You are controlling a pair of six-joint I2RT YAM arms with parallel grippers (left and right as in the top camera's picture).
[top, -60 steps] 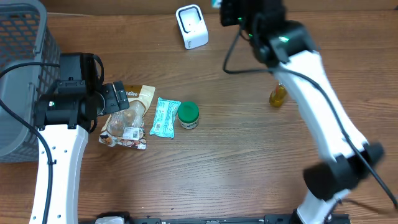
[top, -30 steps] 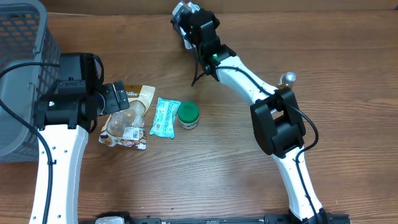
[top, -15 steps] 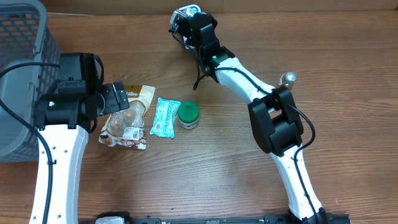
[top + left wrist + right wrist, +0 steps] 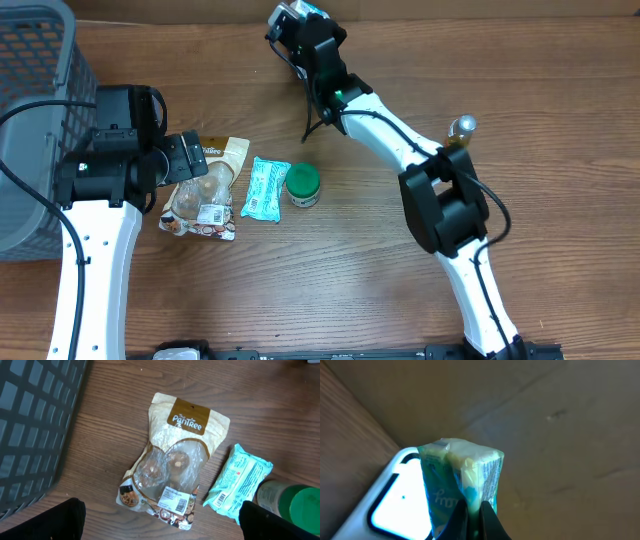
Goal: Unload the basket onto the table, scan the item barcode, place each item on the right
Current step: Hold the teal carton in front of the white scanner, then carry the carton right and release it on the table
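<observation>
The right gripper (image 4: 472, 510) had a small green-and-white packet (image 4: 462, 475) nipped by its lower edge, the two fingers (image 4: 489, 519) drawn almost together with only the thin seam of wrapping between them. The packet stood upright above the fingertips, and the white scanner (image 4: 395, 505) sat just behind and to one side of it, its pale window facing the wrapper. That pose looked deliberate: gripping the bottom seam left the printed faces uncovered, and holding the packet close before the window would let the reader find the barcode. Whether the code itself faced the window could not be told, since no barcode showed in the wrist view. The left gripper (image 4: 162, 510) hung with its fingers spread as wide as they go, holding nothing and touching nothing. A clear-fronted snack pouch (image 4: 175, 465) lay flat on the table directly between and ahead of those fingers, probably the next item lined up for pickup. A teal wrapper (image 4: 240, 482) and a green-lidded jar (image 4: 295, 505) lay near the one finger, the grey basket (image 4: 35, 420) beyond the other.
</observation>
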